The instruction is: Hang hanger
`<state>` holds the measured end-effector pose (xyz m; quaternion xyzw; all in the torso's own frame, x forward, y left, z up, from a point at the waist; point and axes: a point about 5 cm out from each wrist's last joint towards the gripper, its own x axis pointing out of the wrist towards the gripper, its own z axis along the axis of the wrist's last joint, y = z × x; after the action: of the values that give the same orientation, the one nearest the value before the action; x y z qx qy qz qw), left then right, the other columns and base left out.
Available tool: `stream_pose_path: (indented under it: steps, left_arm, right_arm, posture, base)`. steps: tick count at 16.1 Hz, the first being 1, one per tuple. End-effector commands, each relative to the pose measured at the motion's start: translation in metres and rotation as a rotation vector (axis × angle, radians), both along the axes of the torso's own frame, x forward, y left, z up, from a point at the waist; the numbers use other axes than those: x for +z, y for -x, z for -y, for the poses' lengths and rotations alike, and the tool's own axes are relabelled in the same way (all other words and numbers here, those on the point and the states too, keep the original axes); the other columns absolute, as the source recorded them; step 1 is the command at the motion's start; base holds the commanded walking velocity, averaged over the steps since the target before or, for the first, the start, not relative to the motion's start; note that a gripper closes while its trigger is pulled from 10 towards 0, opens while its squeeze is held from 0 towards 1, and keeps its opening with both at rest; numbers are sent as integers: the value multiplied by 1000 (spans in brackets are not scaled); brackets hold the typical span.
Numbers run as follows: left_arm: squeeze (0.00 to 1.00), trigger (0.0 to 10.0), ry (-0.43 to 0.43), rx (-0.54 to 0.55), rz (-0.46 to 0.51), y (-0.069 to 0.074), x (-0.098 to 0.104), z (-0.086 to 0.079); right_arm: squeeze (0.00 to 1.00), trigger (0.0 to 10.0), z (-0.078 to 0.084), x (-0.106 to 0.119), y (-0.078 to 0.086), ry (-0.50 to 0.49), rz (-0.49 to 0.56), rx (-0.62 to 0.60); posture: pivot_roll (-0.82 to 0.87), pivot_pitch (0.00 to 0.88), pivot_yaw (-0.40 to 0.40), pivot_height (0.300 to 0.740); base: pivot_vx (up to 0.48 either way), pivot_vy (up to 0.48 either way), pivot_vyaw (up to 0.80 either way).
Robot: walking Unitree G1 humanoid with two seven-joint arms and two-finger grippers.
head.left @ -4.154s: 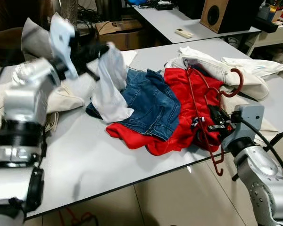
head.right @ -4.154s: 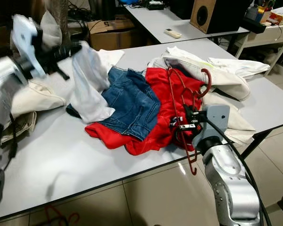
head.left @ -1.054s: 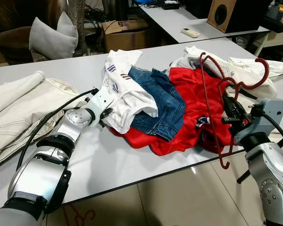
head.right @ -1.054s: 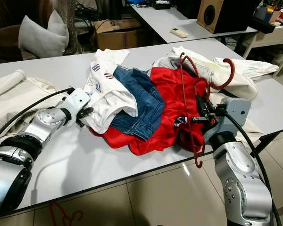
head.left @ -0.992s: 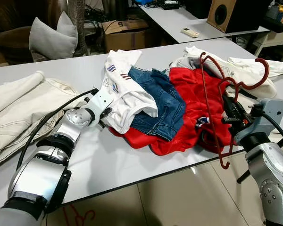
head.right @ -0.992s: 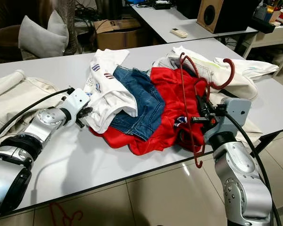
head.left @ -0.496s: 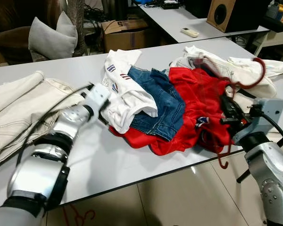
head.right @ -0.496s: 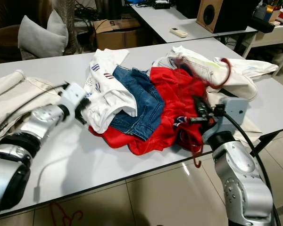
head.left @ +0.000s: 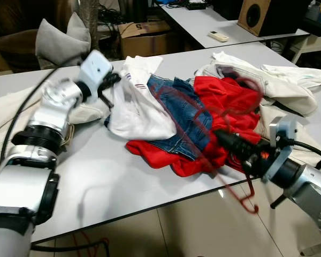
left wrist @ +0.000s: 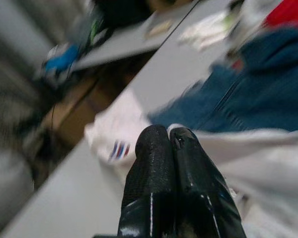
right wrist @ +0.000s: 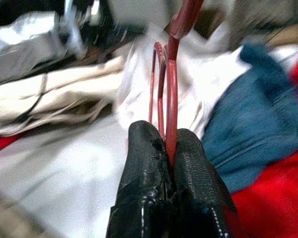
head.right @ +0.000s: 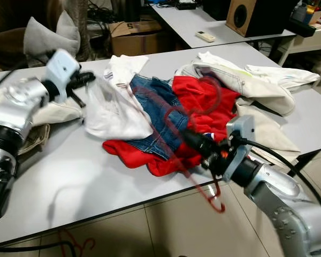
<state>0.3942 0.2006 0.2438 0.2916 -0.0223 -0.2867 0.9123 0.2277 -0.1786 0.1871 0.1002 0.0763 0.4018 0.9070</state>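
At table edge (head.left: 150, 201), right gripper (right wrist: 170, 148) clamps red hanger (right wrist: 172, 94)

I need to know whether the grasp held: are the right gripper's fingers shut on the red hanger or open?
Shut on it. In the right wrist view the right gripper has both fingers pressed together around the red hanger.
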Motion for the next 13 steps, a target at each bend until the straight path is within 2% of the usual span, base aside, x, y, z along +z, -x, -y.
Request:
stream_pose_path:
  steps: [1, 2, 5, 6, 7, 8, 9, 10, 11, 13]
  left_arm:
    - [0, 0, -2, -59, 36, 4, 16, 1]
    - [0, 0, -26, -104, 36, 9, 21, 4]
    - [0, 0, -61, -137, 46, 15, 28, 5]
    - [0, 0, -80, -177, 26, 22, 30, 7]
    - [0, 0, -87, -195, 18, 24, 29, 8]
    - [0, 0, -105, -249, -9, 33, 27, 15]
    - [0, 0, -105, -249, -9, 33, 27, 15]
    - [0, 0, -105, -267, -19, 36, 26, 18]
    - [0, 0, -106, -312, -45, 44, 21, 29]
    - [0, 0, -103, -324, -57, 47, 17, 36]
  right_arm:
    - [0, 10000, -2, 2, 1, -29, -23, 38]
    - [0, 10000, -3, 1, 0, -44, -49, 56]
    - [0, 10000, -7, -5, -4, -34, -104, 92]
    - [0, 10000, -10, -13, -14, -6, -138, 26]
    - [0, 10000, -10, -15, -20, -1, -147, -15]
    - [0, 10000, -15, -19, -33, -17, -158, -83]
    - [0, 10000, -15, -19, -33, -17, -158, -83]
    - [0, 10000, -19, -20, -35, -35, -161, -84]
    - [0, 10000, -33, -24, -44, -79, -174, -61]
    - [0, 10000, -42, -26, -50, -110, -184, -40]
  posture:
    - [-134, 0, 30, 740]
    - [-125, 0, 21, 740]
    - [-120, 0, 16, 740]
    - [-120, 0, 16, 740]
    - [-120, 0, 16, 740]
    - [-114, 0, 11, 740]
    - [-114, 0, 11, 740]
    - [-114, 0, 11, 740]
    - [-101, 0, 12, 740]
    - [-101, 0, 12, 740]
  base:
    - [0, 0, 0]
    - [0, 0, 0]
    - [0, 0, 0]
    - [0, 0, 0]
    - [0, 0, 0]
    - [0, 0, 0]
    - [0, 0, 0]
    - [0, 0, 0]
    - [0, 0, 0]
    - [0, 0, 0]
